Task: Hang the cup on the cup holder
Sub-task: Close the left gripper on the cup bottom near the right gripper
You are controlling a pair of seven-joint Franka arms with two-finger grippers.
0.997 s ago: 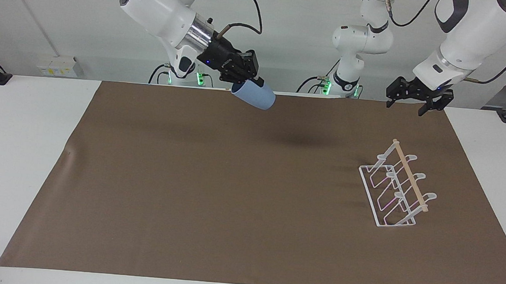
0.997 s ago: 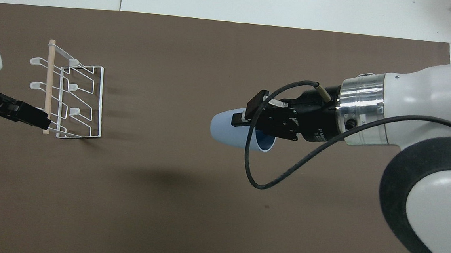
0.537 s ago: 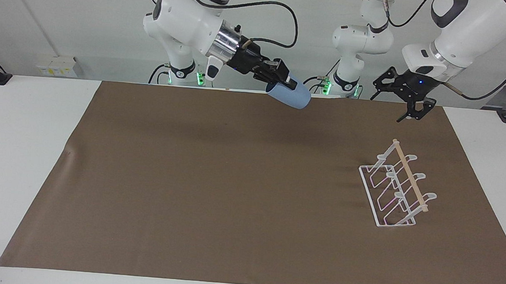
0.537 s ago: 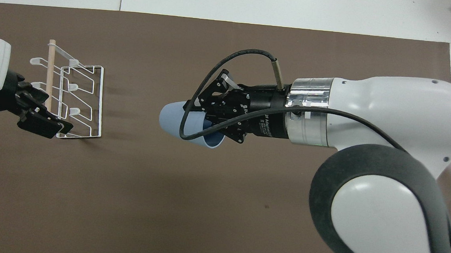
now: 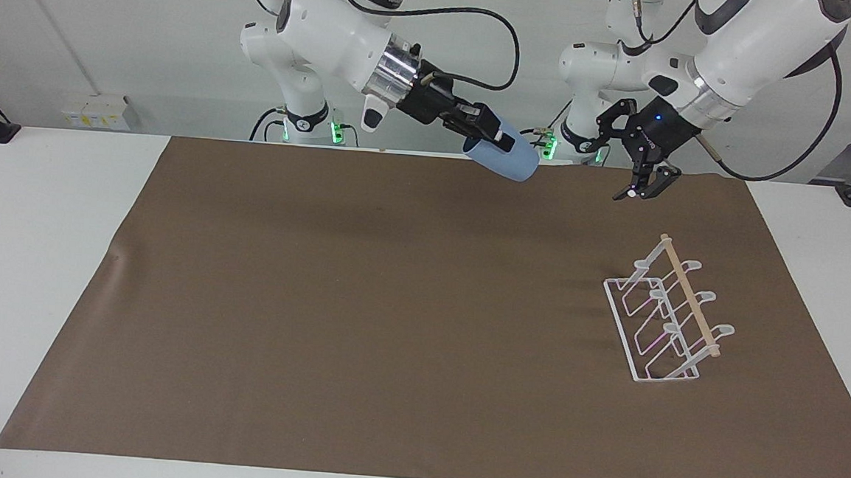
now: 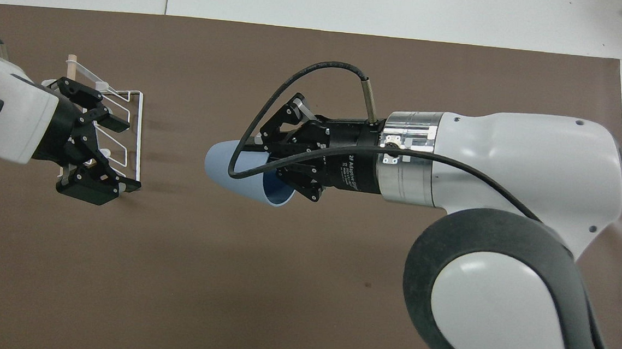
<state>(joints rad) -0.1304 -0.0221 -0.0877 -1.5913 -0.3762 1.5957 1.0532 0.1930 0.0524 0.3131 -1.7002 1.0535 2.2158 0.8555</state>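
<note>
The right end effector [image 5: 497,138] grips the blue cup [image 5: 508,160] in the air. The left end effector [image 5: 643,189] hangs open above the cup holder [image 5: 668,313].

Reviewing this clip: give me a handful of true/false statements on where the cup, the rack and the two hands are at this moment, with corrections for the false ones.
1. The right hand holds the light-blue cup in the air above the brown mat. True.
2. The cup already hangs on a prong of the cup holder. False: the holder's prongs are all bare and the cup is up in the right hand.
3. The left hand is open and holds nothing. True.
4. The cup holder lies toward the right arm's end of the table. False: it stands toward the left arm's end.
5. The cup is held upright, mouth up. False: it is tipped on its side, base pointing toward the left hand.
</note>
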